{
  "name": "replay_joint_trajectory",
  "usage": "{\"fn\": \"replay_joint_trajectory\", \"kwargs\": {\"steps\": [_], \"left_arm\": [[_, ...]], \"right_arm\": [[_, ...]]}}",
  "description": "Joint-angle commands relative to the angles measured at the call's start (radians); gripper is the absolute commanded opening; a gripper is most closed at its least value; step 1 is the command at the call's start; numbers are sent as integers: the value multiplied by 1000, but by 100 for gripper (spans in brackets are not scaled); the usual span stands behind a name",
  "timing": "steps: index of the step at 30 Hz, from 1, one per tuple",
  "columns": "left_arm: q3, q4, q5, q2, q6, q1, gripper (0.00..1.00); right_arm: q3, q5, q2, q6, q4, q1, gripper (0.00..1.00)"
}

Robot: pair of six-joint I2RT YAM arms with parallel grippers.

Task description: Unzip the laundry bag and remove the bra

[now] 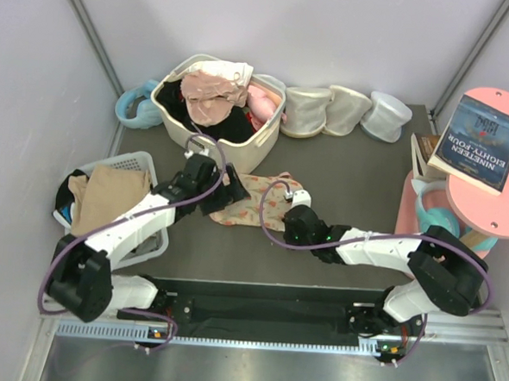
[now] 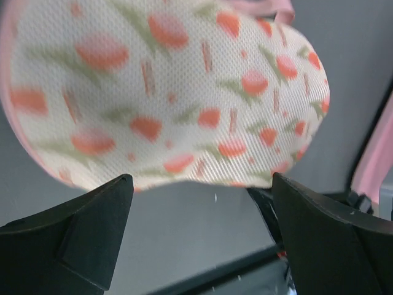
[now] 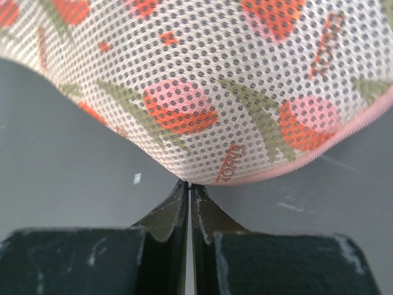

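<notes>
**Dark grey table, most of it crowded along the back**

The table (image 1: 358, 188) has a matte dark grey top. The laundry bag (image 1: 258, 199) lies flat near its middle, pale mesh printed with pink and orange flowers. A beige basket (image 1: 248, 151) stands just behind it. To the right of that, three cream cup-shaped containers (image 1: 346, 111) sit in a row against the back wall. A white slatted basket (image 1: 148, 160) rests at the left edge, and a light blue object (image 1: 137, 106) lies in the far left corner.
</notes>
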Motion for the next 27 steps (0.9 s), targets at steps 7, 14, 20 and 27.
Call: {"fn": "replay_joint_trajectory", "kwargs": {"steps": [7,14,20,27], "left_arm": [[-302,124,109,-105,-253,-45,99],[-289,187,66,-32,-267,-48,99],[-279,227,22,1,-284,-48,99],[-284,274,5,48,-301,-48,59]], "right_arm": [[76,-149,14,20,51,81,0],[74,-178,8,14,80,114,0],[82,-203,7,1,85,120,0],[80,-226,1,-3,91,121,0]]}}
